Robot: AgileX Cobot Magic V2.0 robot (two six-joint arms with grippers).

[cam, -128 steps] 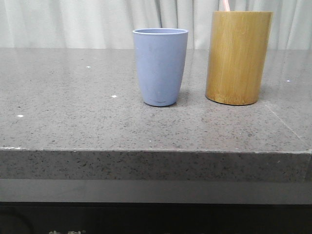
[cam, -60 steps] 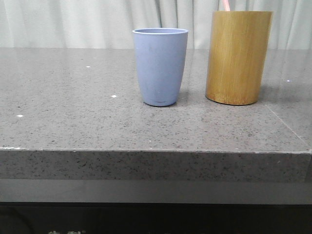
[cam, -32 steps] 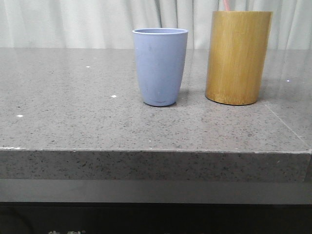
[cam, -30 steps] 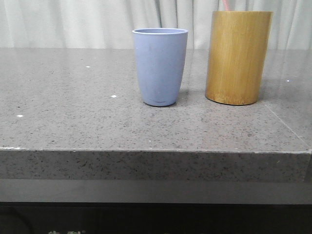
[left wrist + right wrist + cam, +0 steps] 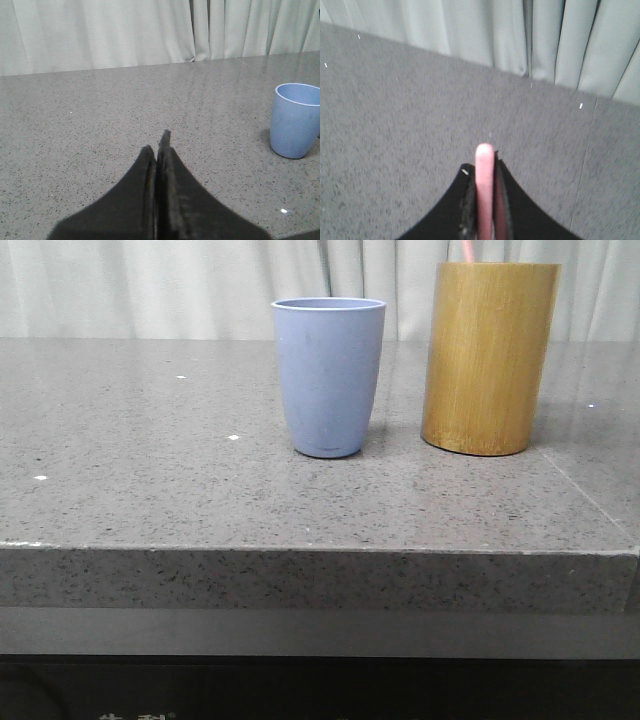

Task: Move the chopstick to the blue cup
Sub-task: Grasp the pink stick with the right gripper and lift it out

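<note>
The blue cup (image 5: 328, 375) stands upright in the middle of the grey stone table (image 5: 150, 500). To its right stands a taller bamboo cylinder (image 5: 488, 358). The pale pink chopstick (image 5: 467, 250) rises from the cylinder's mouth and leaves the front view at the top. In the right wrist view my right gripper (image 5: 482, 166) is shut on the chopstick (image 5: 484, 192), whose rounded end pokes out past the fingertips. My left gripper (image 5: 157, 142) is shut with nothing in it, low over the table, and the blue cup (image 5: 295, 120) sits apart from it off to one side.
The table's front edge (image 5: 320, 550) runs across the lower part of the front view. Pale curtains (image 5: 150, 285) hang behind the table. A seam (image 5: 590, 500) crosses the tabletop at the right, near the bamboo cylinder.
The bit of chopstick showing above the bamboo cylinder has shifted slightly to the right. Both cups stay where they were.
</note>
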